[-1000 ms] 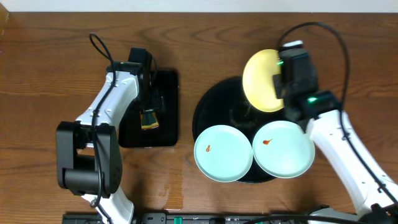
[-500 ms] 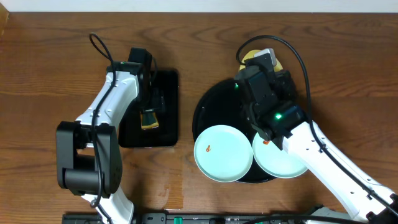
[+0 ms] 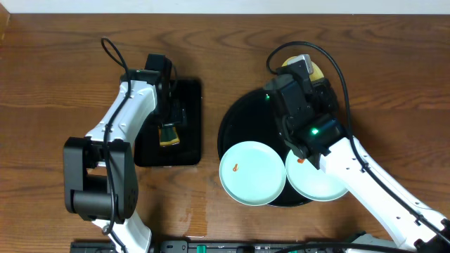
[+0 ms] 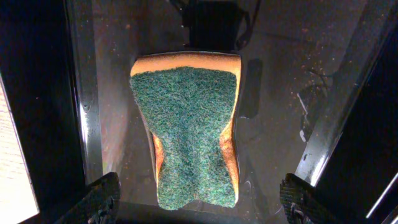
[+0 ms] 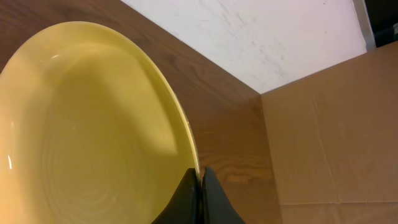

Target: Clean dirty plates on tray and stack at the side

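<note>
right gripper pinches the yellow plate's rim

the right gripper point(image 5: 200, 182) has its fingers pressed together on the rim of the yellow plate point(image 5: 93, 124). in the overhead view that plate is mostly hidden under the arm, at the far edge of the round tray point(image 3: 239, 119). the left mint plate point(image 3: 252, 172) and the right mint plate point(image 3: 322, 184) lie side by side at the tray's near edge, each with a small orange smear. the left gripper point(image 4: 202, 200) hangs spread wide over a green-topped sponge point(image 4: 189, 124) in the rectangular tray point(image 3: 188, 105).

Left arm point(image 3: 123, 119) and right arm point(image 3: 373, 176) were white links with black joint housings. Left cable point(image 3: 109, 50) and right cable point(image 3: 342, 77) were black loops. Green LEDs point(image 3: 314, 129) glowed on the right. Left end effector point(image 4: 199, 202) and right end effector point(image 5: 200, 190) had black fingers.
</note>
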Robot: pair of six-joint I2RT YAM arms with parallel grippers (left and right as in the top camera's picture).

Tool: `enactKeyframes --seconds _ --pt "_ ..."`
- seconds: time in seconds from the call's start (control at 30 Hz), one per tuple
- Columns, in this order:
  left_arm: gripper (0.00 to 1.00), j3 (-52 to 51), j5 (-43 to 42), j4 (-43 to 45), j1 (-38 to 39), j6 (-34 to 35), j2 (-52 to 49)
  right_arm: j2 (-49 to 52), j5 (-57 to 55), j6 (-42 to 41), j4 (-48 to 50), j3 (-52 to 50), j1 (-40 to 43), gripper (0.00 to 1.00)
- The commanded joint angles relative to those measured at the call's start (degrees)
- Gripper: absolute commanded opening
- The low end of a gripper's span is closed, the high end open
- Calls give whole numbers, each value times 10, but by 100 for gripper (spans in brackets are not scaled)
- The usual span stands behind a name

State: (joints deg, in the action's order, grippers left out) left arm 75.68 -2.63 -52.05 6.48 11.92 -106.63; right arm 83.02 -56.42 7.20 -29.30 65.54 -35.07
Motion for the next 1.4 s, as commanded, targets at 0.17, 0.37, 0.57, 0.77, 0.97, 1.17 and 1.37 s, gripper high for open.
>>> enactKeyframes --seconds 0.17,0.37,0.57,0.77,0.97,1.17,1.37 --pt "83 7 5 -1 0 -3 5 -6 -21 6 2 5 -3 1" --pt "83 7 5 -1 0 -3 5 -6 -21 6 2 5 -3 1" --pt "83 7 5 -1 0 -3 5 -6 -21 6 2 5 -3 1" --pt "83 7 5 -1 0 -3 5 -6 -21 6 2 5 -3 1" --pt "83 7 5 -1 0 -3 5 -6 -23 6 2 5 -3 1" --pt "83 7 5 -1 0 -3 5 -6 -34 8 2 5 -3 1" --pt "83 7 5 -1 0 -3 5 -3 -72 45 9 4 -17 1"
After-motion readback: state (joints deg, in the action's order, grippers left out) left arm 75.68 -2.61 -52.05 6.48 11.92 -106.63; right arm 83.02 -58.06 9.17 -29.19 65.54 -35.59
